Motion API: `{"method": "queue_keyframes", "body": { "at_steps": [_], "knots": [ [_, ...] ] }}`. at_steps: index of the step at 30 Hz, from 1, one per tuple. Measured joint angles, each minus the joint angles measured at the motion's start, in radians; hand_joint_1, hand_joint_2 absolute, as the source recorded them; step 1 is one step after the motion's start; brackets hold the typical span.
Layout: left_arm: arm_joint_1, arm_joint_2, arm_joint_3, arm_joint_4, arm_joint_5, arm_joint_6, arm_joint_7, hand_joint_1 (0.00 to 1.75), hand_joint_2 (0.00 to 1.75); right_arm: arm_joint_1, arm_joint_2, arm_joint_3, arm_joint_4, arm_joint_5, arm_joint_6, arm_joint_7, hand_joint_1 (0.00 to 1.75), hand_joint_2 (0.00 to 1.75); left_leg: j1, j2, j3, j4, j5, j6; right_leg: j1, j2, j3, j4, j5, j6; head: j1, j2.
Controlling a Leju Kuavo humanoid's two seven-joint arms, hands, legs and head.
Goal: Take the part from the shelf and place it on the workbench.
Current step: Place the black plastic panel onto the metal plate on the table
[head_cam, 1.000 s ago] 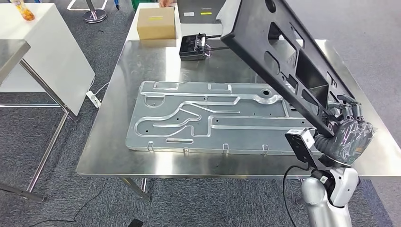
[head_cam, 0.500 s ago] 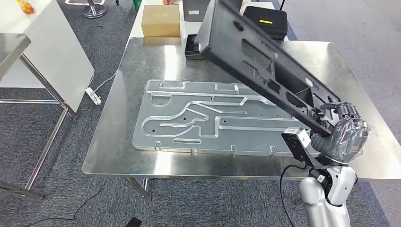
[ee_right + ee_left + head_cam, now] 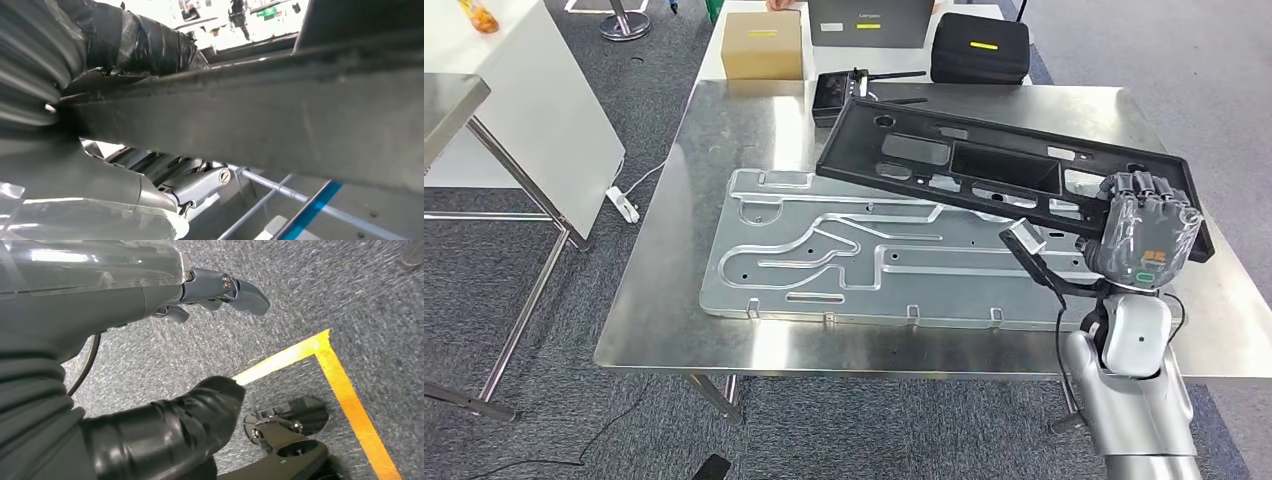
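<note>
Right hand [image 3: 1146, 238] grips the long black plastic panel with cut-outs [image 3: 984, 165], tilted low above the grey stamped metal plate [image 3: 824, 255] on the steel counter [image 3: 664, 300]; left hand [image 3: 150, 340] hangs empty, fingers apart.

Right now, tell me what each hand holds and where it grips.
The right hand grips the long black part at its near right end. The left hand holds nothing.

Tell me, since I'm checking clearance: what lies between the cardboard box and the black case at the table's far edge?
In the head view, a grey laptop-like device stands between the cardboard box and the black case.
</note>
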Motion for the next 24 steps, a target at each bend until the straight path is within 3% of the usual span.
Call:
{"method": "queue_keyframes", "body": {
  "at_steps": [12, 16, 20, 24],
  "knots": [
    [-0.001, -0.004, -0.018, 0.0, 0.0, -0.005, 0.009, 0.0, 0.0, -0.076, -0.053, 0.038, 0.159, -0.018, 0.034, 0.048, 1.61, 1.75, 0.0, 0.0, -0.001, 0.0, 0.0, 0.0, 0.0, 0.0, -0.001, 0.0, 0.0, 0.0, 0.0, 0.0],
    [-0.002, -0.007, -0.021, 0.0, 0.0, -0.005, 0.013, 0.0, 0.0, -0.095, -0.058, 0.053, 0.228, -0.011, 0.065, 0.077, 1.54, 1.75, 0.0, 0.0, -0.001, 0.0, 0.0, 0.0, 0.0, 0.0, -0.001, 0.0, 0.0, 0.0, 0.0, 0.0],
    [-0.002, -0.008, -0.024, 0.0, 0.004, -0.005, 0.016, 0.0, 0.0, -0.109, -0.059, 0.079, 0.303, 0.015, 0.093, 0.105, 1.63, 1.75, 0.0, 0.0, -0.001, 0.0, 0.0, 0.0, 0.0, 0.0, -0.001, 0.0, 0.0, 0.0, 0.0, 0.0],
    [-0.003, -0.008, -0.027, 0.0, 0.013, -0.012, 0.019, 0.0, 0.0, -0.116, -0.056, 0.124, 0.401, 0.039, 0.138, 0.159, 1.58, 1.75, 0.0, 0.0, -0.002, 0.0, 0.0, 0.0, 0.0, 0.0, -0.002, 0.0, 0.0, 0.0, 0.0, 0.0]
  ]
}}
